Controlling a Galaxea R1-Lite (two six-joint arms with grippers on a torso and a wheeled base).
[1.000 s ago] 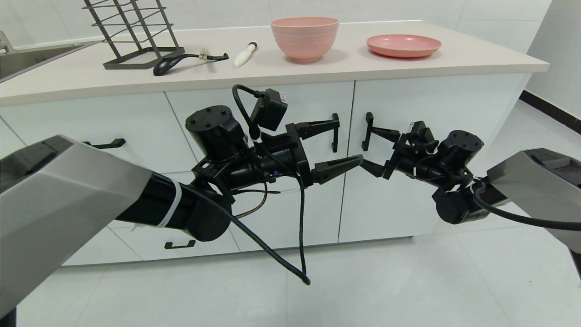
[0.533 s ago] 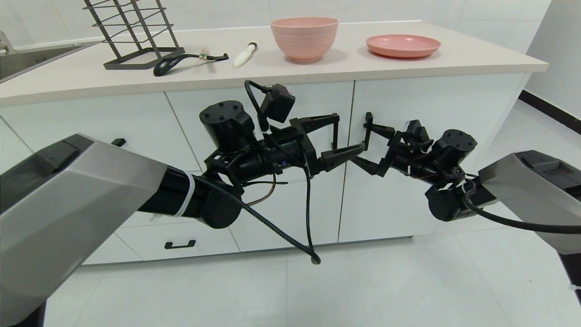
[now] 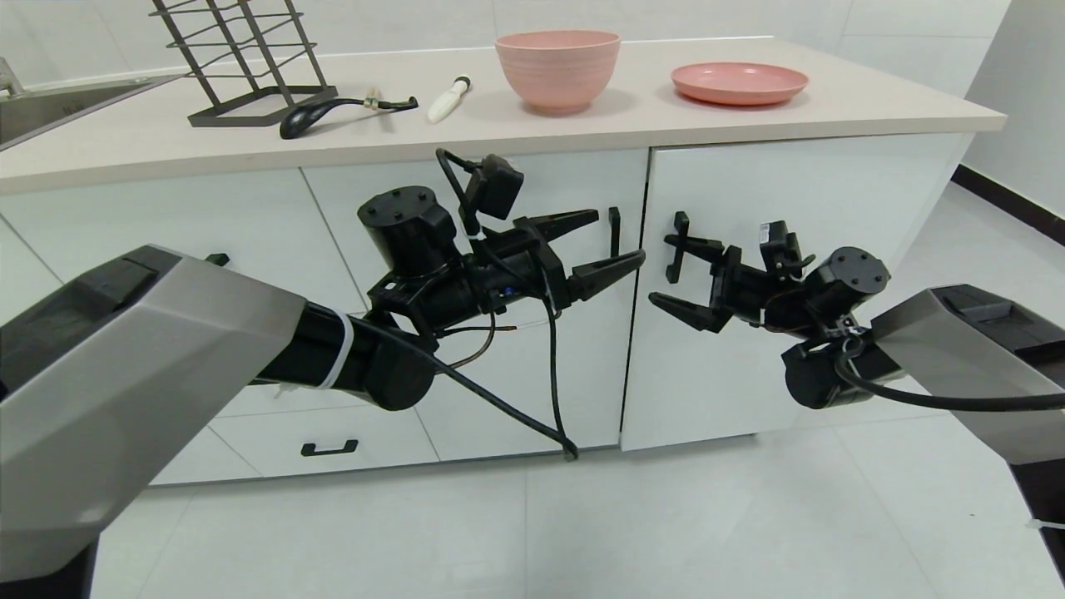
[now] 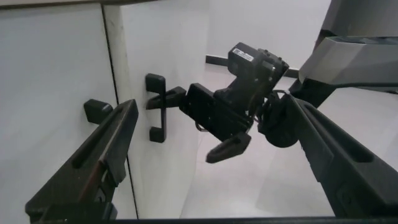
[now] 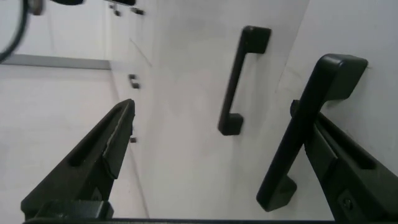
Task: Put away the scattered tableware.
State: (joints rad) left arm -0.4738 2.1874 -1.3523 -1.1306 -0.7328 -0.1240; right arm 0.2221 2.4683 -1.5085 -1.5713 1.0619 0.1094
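Note:
On the counter stand a pink bowl and a pink plate, with a black ladle and a white-handled knife lying to their left. Below the counter, my left gripper is open in front of the left cabinet door's handle. My right gripper is open too. Its upper finger touches the right door's black handle. That door seems slightly ajar at its inner edge.
A black wire dish rack stands on the counter's left, beside a steel sink. White drawers with small black handles lie left of the doors. Pale tiled floor is open below both arms.
Both grippers have kept their height near the door handles. The left one drew back to the left, and the right one settled with a finger at the right door's handle.

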